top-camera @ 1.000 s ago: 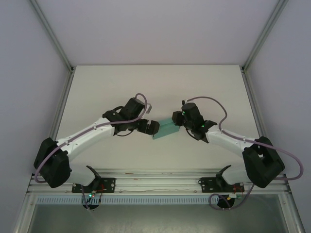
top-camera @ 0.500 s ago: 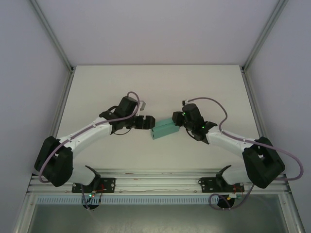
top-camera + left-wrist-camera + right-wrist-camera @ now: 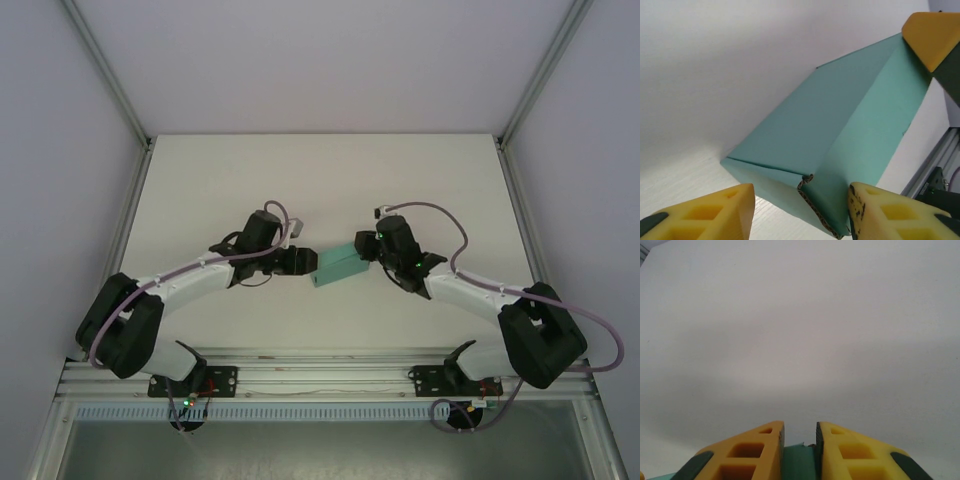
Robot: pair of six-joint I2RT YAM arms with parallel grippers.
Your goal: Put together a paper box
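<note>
Top external: the paper box (image 3: pixel 336 263) is at mid-table (image 3: pixel 400 180) between my 2 arms, already folded into a small teal block.
Box axis: its long axis runs from near-left to far-right, so 1 end faces each of my tools.
Right gripper (image 3: pixel 368 247): at the far-right end of the box, touching it.
Right wrist: my 2 yellow fingers (image 3: pixel 752 450) are drawn nearly together, with a strip of teal card pinched in the slit between them, so I am clamped on the box here.
Left gripper (image 3: pixel 300 260): at the near-left end of the box, just beside it.
Left wrist: my fingers (image 3: pixel 710 212) stand apart. The box's near end, with a raw torn-looking card edge at its corner, lies in the gap. The right-hand finger is touching or all but touching the card, and the left-hand one is well clear.
Far end, same view: a yellow pad (image 3: pixel 932 30) of my right tool sits on the box's top corner.
Box height: I cannot tell whether it rests on the table or hangs just above it.
Nearer arm: both are at the box, but only the right has a hold.
Next move, my judgement: the left fingers need to meet across the near end, square to the long axis, or the corner will buckle.
</note>
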